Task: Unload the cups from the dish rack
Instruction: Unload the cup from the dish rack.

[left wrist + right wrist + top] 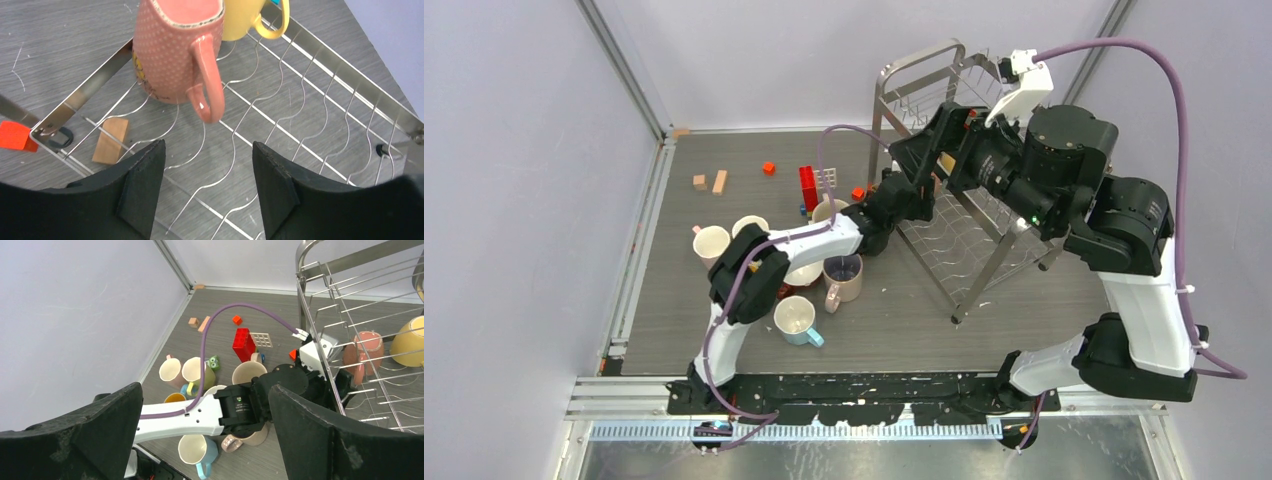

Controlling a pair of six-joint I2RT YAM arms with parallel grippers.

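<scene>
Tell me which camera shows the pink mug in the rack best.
The left wrist view: the pink mug fills it close up, dotted side and handle plain, resting on the rack beyond the open left pincer. The right wrist view shows the mug small through the rack. The top view hides it behind the arms.

1. Right gripper (pixel 204 392): jaws spread wide, lower frame.
2. Dish rack (pixel 320 305), right edge: holds pink mug (pixel 367 352) and yellow mug (pixel 410 340).
3. Left arm (pixel 190 415), centre: extends to the rack; loose mugs (pixel 172 371) cluster beneath it.
</scene>
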